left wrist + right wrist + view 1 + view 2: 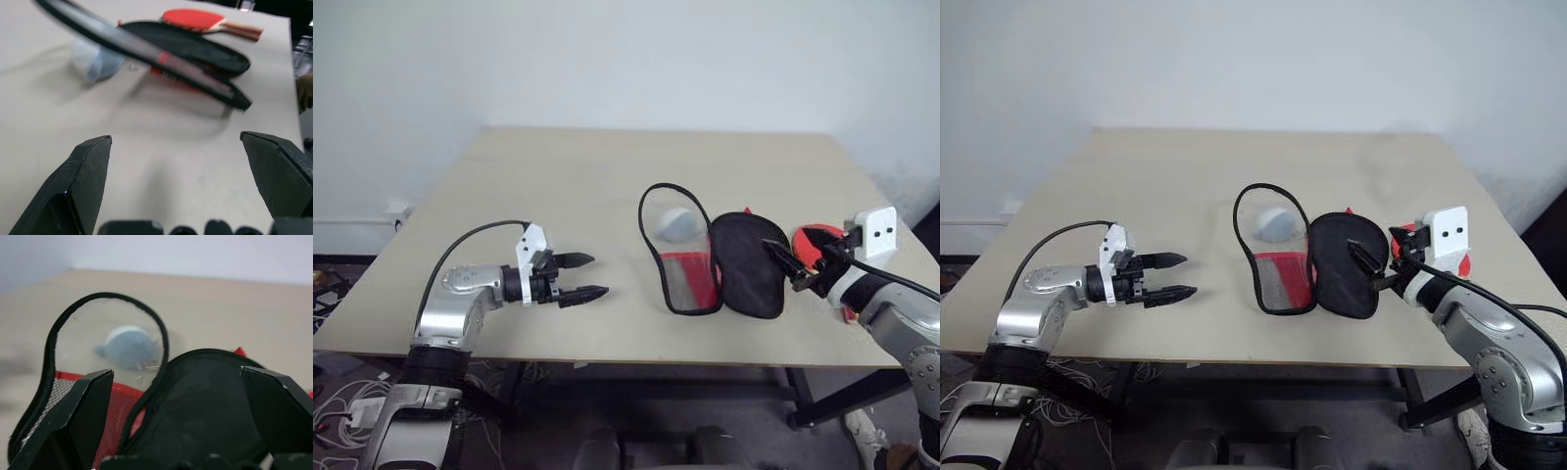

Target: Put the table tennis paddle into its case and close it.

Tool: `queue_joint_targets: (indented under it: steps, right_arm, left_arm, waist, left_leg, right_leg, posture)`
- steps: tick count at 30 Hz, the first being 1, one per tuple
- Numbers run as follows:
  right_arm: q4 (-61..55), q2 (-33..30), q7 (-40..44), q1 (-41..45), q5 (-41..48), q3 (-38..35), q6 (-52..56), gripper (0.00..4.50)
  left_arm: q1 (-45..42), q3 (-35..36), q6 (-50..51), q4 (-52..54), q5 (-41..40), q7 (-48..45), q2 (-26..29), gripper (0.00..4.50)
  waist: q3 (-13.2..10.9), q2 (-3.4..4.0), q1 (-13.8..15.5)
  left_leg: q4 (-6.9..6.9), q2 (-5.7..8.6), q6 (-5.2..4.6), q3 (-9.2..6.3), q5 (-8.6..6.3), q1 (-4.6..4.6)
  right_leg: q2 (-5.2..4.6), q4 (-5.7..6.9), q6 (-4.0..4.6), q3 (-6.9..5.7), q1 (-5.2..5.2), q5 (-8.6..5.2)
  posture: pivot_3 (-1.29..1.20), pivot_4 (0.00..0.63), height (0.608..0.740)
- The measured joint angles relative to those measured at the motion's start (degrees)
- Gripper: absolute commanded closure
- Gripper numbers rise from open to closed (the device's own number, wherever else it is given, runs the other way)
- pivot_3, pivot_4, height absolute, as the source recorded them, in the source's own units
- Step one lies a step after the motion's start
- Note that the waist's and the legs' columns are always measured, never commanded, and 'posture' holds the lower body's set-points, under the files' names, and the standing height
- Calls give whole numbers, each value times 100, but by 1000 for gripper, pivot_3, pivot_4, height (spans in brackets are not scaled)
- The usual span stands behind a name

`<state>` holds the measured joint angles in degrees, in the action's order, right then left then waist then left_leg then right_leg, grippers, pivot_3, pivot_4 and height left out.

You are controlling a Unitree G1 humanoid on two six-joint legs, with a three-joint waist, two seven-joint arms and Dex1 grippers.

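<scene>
Wide bare stretch of table (558, 176) is lying open across the far half and the whole left side. The left gripper (583, 276), jaws spread, is hovering over bare top with a clear lane toward the case (715, 262). The case is lying unzipped, its mesh flap standing up and walling that lane. A whitish-grey lump (680, 223) is sitting behind the flap. The right gripper (1373, 269), jaws apart, is crowding the case's black half. The table tennis paddle (815, 242) is lying just beyond the case, by the table's right edge.
</scene>
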<state>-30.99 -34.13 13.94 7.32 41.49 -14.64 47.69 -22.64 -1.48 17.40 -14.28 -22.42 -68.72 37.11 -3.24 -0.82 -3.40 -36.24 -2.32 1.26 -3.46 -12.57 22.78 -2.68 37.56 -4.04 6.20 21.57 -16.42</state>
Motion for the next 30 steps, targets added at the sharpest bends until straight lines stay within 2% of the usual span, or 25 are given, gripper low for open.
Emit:
queue_joint_targets:
  steps: [13,20,30]
  right_arm:
    - [764,59,9,328,-536,149,-43,13]
    - [1362,-19,-6,314,-750,-276,7,13]
    - [2652,-341,-158,347,-1214,-549,657,13]
  left_arm:
    - [148,-5,280,616,-78,161,-169,0]
    - [83,-318,783,1040,-98,151,-317,0]
    - [-52,-598,790,831,-3,-79,-335,0]
  waist:
    - [0,1,55]
    - [0,1,53]
    - [2,8,47]
  left_leg:
    - [-11,0,0,2,1,-5]
    - [-15,1,0,2,1,-6]
    - [-18,1,-1,5,1,-9]
  right_leg:
    - [0,3,4,0,-7,-1]
    - [0,4,3,0,-11,0]
    - [2,7,4,5,-11,0]
  posture:
    - [0,0,740]
    - [0,0,740]
    - [0,0,740]
